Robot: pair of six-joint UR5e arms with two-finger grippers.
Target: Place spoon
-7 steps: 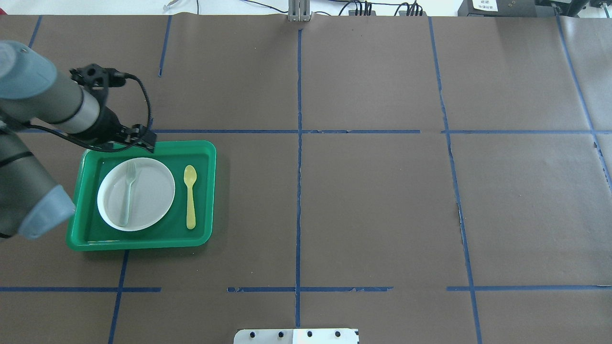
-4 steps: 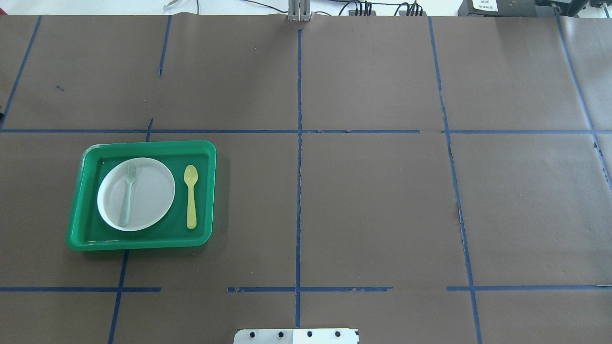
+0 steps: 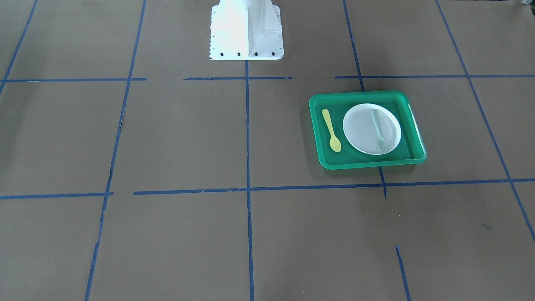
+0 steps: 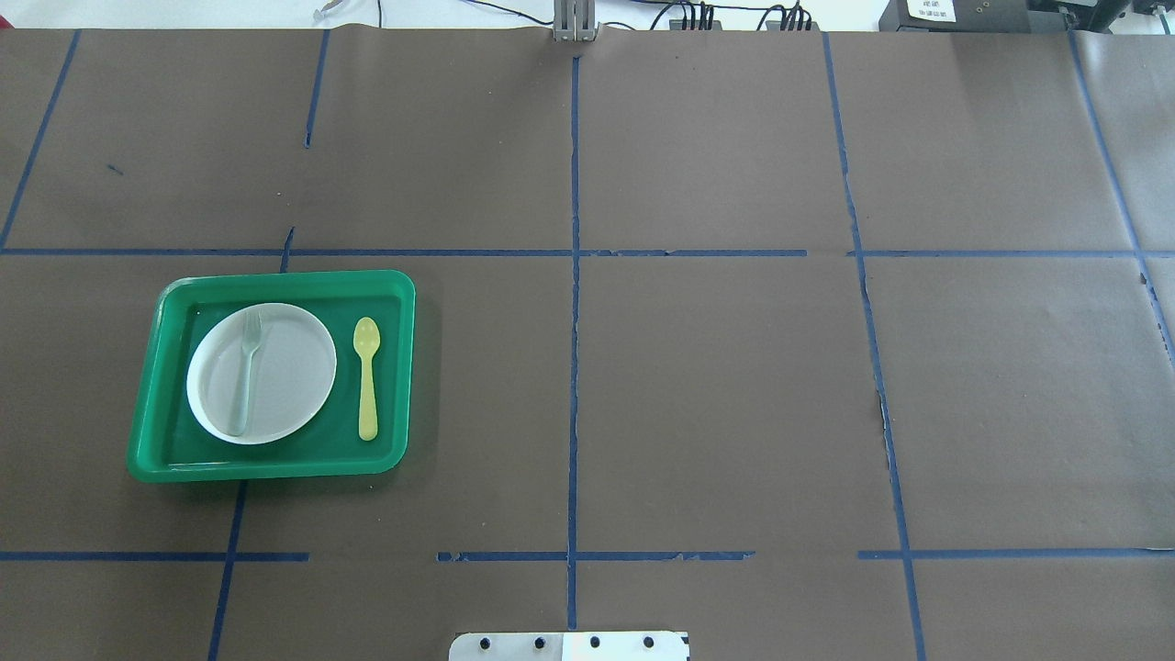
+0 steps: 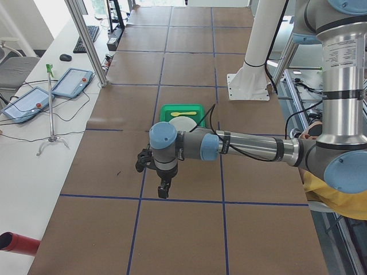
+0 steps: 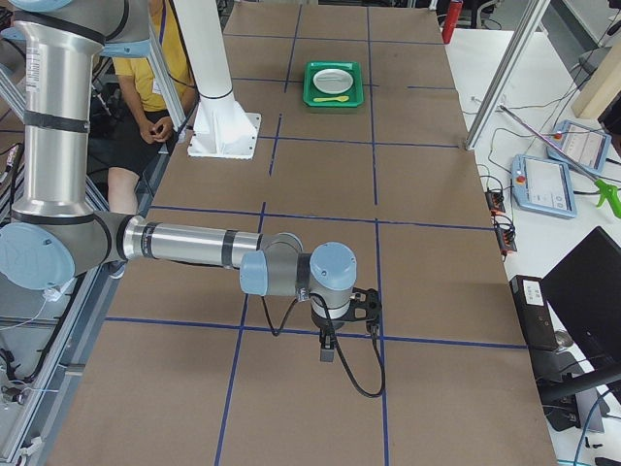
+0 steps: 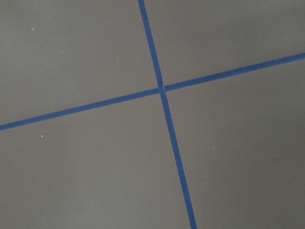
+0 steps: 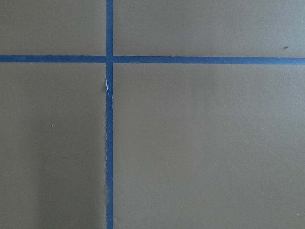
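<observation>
Robotics lab: tape-gridded table, teach pendants on side bench (keyboard too).

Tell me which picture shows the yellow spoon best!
The overhead exterior view: the spoon lies whole in the green tray, beside the plate. The front-facing view shows it nearly as well; the side views show it tiny; the wrist views miss it.

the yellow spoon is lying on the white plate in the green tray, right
Not quite. The spoon is in the tray, but it lies on the tray's floor beside the plate, apart from it, not on it. The thing lying on the plate is the fork. The overhead exterior view shows this plainly.
</observation>
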